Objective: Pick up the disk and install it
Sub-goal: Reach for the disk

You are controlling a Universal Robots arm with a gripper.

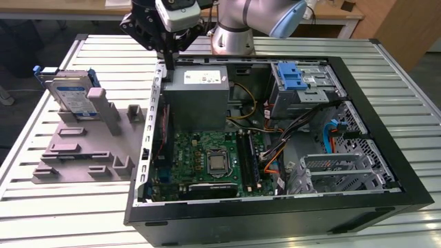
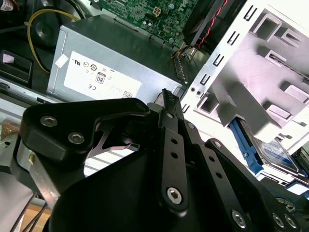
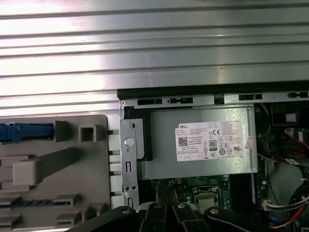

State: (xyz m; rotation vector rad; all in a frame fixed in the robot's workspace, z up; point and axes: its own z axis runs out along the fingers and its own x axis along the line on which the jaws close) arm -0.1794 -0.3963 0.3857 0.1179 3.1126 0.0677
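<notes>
The disk (image 1: 71,95), a silver drive with a white-and-blue label in a blue carrier, stands upright in a slot of the grey fixture (image 1: 82,150) on the exterior view's left. The second wrist view shows its label (image 2: 273,155) beyond the fixture, and the first wrist view shows the blue carrier edge (image 3: 24,131). My gripper (image 1: 169,58) hangs above the back corner of the open computer case (image 1: 276,217), to the right of the disk and well apart from it. Its fingers (image 2: 165,94) meet at the tips with nothing between them.
Below the gripper, inside the case, sits the grey power-supply box (image 1: 196,98) (image 3: 203,140). A motherboard (image 1: 206,160), cables, a blue-latched drive cage (image 1: 300,80) and a silver bay cage (image 1: 337,168) lie further in. Everything rests on a slatted metal table (image 1: 62,217).
</notes>
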